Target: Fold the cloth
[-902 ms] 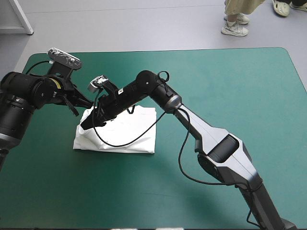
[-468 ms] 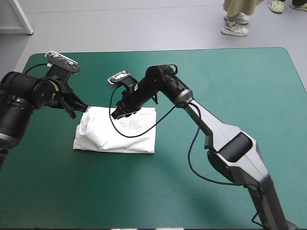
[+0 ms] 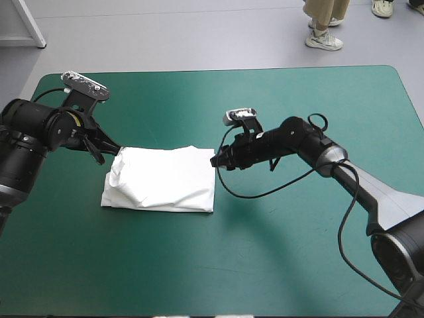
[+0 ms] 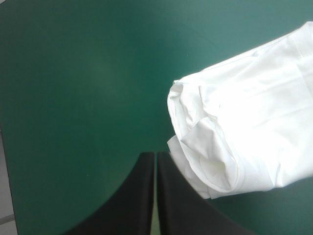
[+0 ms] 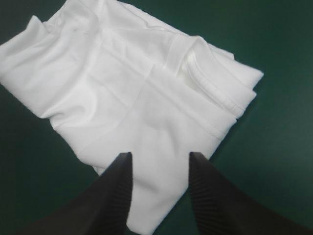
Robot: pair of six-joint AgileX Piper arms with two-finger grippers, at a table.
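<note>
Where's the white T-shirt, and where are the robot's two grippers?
T-shirt [image 3: 162, 179]: high view, middle of the folded bundle.
left gripper [image 4: 155, 154]: left wrist view, where its shut fingers meet.
right gripper [image 5: 161, 155]: right wrist view, midway between its open fingertips.

The T-shirt [image 4: 244, 112] runs out of the left wrist view, and in the right wrist view the fingers [image 5: 115, 196] of the right gripper [image 5: 160, 156] partly cover its near corner.

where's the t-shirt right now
In the high view the folded T-shirt lies on the table, left of centre, between the left gripper and the right gripper.
</note>
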